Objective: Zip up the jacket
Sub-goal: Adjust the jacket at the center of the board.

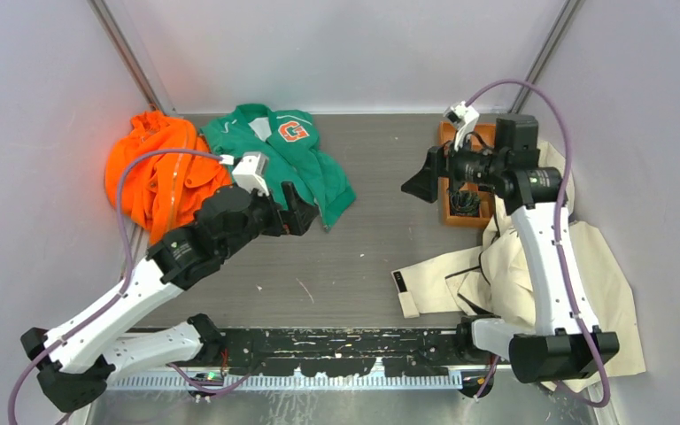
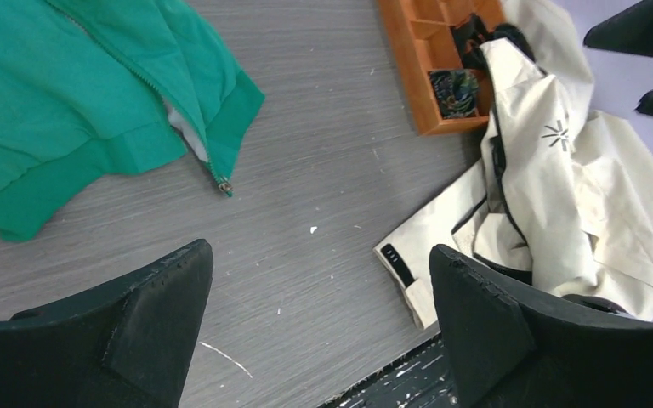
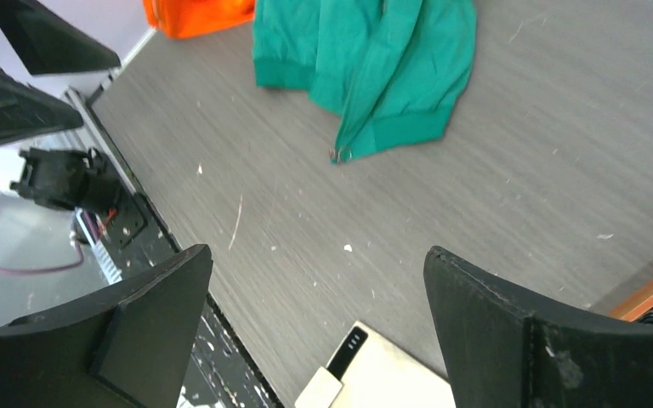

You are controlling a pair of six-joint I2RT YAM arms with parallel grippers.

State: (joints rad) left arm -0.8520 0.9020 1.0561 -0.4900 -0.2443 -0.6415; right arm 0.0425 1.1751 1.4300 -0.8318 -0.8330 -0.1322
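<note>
Crumpled green track jacket (image 1: 292, 159) lies on the grey desk (image 1: 363, 257), bright orange garment (image 1: 155, 168) touching its left and cream coat (image 1: 505, 274) well right. The left end effector (image 1: 301, 212) and right end effector (image 1: 419, 184) gape, empty.

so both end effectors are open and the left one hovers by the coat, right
No: the left end effector hovers by the jacket; the coat lies by the right arm, as the top view shows. Both are open, yes.
</note>
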